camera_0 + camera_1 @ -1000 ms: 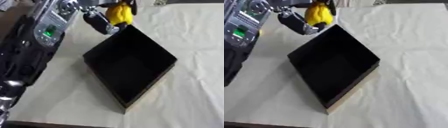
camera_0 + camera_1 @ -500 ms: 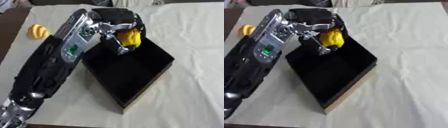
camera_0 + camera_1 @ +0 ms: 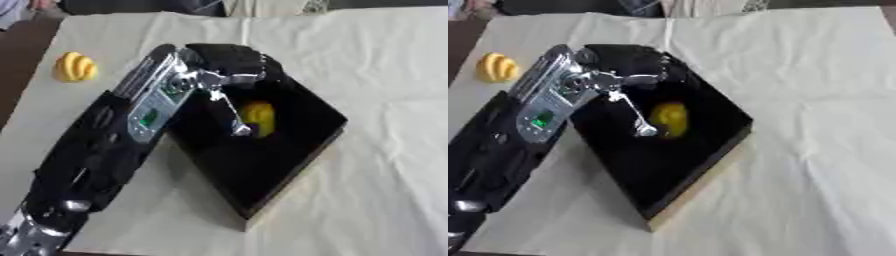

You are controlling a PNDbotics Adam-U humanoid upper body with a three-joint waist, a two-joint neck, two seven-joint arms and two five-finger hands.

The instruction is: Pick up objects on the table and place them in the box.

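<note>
A black open box (image 3: 282,169) sits cornerwise on the white cloth. Inside it, near its upper half, lies a yellow rounded object (image 3: 260,118). My left arm comes in from the lower left and my left hand (image 3: 229,61) hangs over the box's upper left corner. One straight silver finger (image 3: 233,116) reaches down along the left side of the yellow object, and the other fingers are lost against the dark box. A second yellow ribbed object (image 3: 74,66) lies on the cloth at the far left. My right hand shows in neither view.
The white cloth (image 3: 815,100) covers the table, with wide bare cloth to the right of the box and in front of it. A dark strip beyond the cloth's edge (image 3: 22,55) runs along the far left.
My left hand has carried the yellow object from above the box's back corner down into the box. The object now lies below the hand, apart from the palm. The camera has also shifted.
</note>
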